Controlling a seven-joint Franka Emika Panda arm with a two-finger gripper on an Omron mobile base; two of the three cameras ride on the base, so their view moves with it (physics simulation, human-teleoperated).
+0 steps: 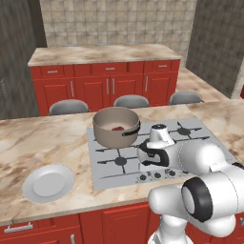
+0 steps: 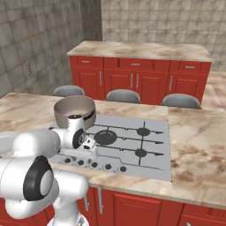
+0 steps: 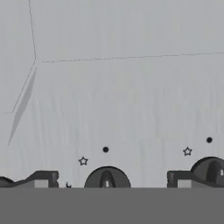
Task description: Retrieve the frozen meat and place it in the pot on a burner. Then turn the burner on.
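The frozen meat [image 1: 117,127] already lies inside the pot [image 1: 116,126], upper middle of the left base frame, on a rear burner of the stove [image 1: 157,152]. The hand [image 3: 110,179], fingers spread and empty, hangs over the knob row [image 1: 157,175]; the burner step is underway, and next it likely needs to close on the matching knob [image 3: 107,178].

Home kitchen, gas cooktop [image 1: 190,138] set in marble counter [image 1: 43,138], red cabinets [image 1: 109,88], tiled wall [image 1: 114,21], stools [image 1: 131,101]

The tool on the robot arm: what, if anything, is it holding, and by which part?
Nothing is held. The tool is open above the stove's knob row, its fingertips apart. The frozen meat lies in the pot.
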